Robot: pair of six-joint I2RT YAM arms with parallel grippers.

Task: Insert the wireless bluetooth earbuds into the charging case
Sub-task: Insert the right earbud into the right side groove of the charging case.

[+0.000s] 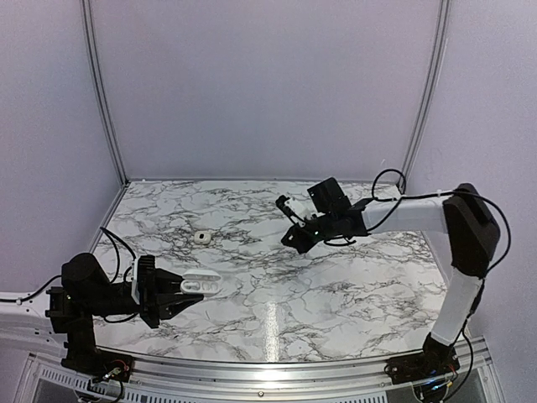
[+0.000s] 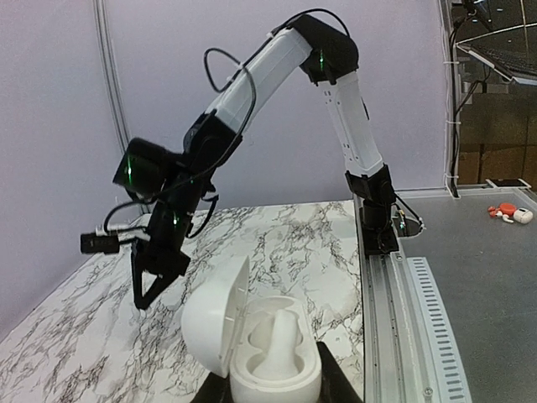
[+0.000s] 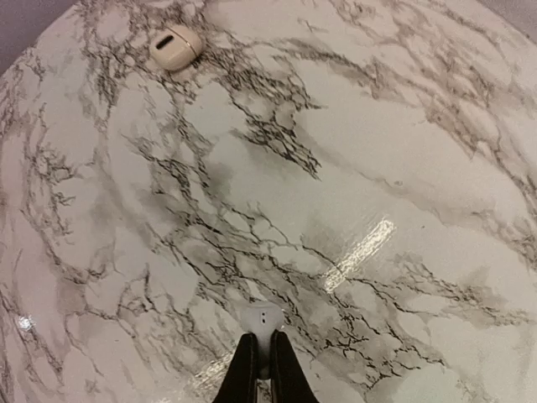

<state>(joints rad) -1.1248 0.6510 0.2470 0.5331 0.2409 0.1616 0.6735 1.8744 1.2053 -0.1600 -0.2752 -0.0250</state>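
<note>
My left gripper is shut on the charging case, a glossy white pebble held well up over the front left of the marble table. In the left wrist view the case has its lid swung open to the left, with white moulded sockets inside. Over the middle of the table my right gripper is shut on the stem of one white earbud, hanging above the surface. Its black fingers point down and to the left. A rounded cream object with a black spot lies loose on the marble.
A metal rail runs along the table's near edge by the right arm's base. Lilac walls close the back and sides. A small orange and white object lies on the grey bench beyond the rail.
</note>
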